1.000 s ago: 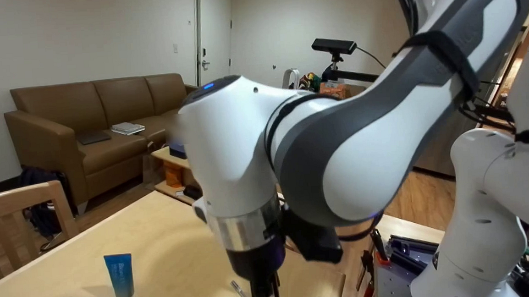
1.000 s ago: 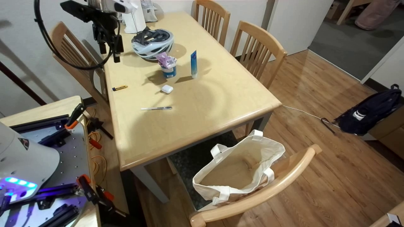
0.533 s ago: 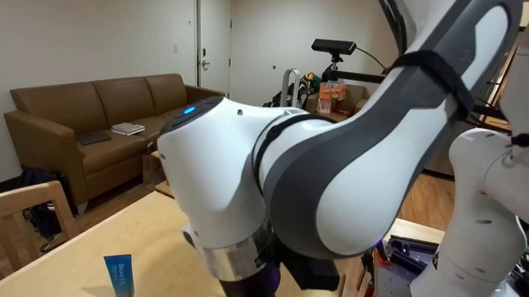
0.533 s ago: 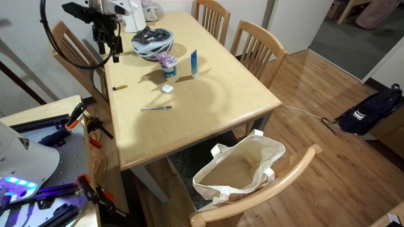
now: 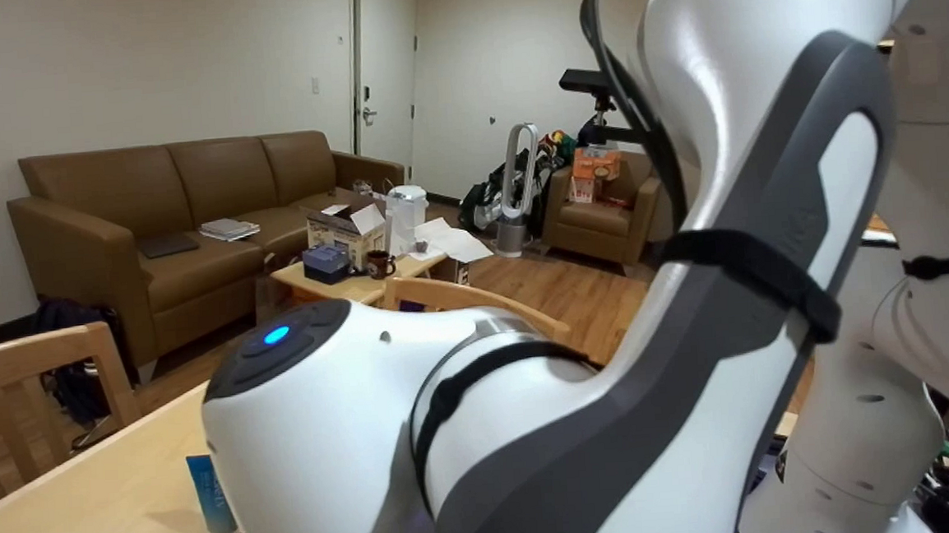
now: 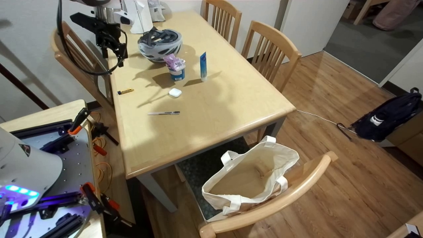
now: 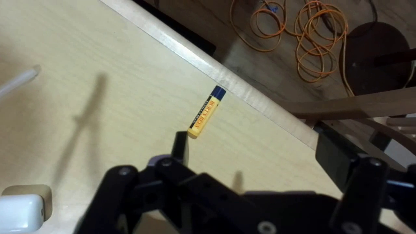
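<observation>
A yellow lip balm tube (image 7: 204, 115) is lying near a long edge of the surface (image 7: 146, 81), dark blue cap (image 7: 218, 93) toward it. Above, the fingers (image 7: 336, 157) are being held wide apart, gripping nothing. The tube is being judged light, stiff, slightly slippery, best pinched mid-barrel.

Bike helmet (image 6: 161, 50) on table (image 6: 257, 102); tote bag (image 6: 261, 162) on chair (image 6: 297, 191); backpack (image 6: 386, 115) on floor (image 6: 340, 185).

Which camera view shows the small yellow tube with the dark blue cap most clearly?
The wrist view: the yellow tube is largest there, its label readable. In an exterior view it is small, near the table edge, its label unreadable. In an exterior view largely filled by the arm, it does not show.
</observation>
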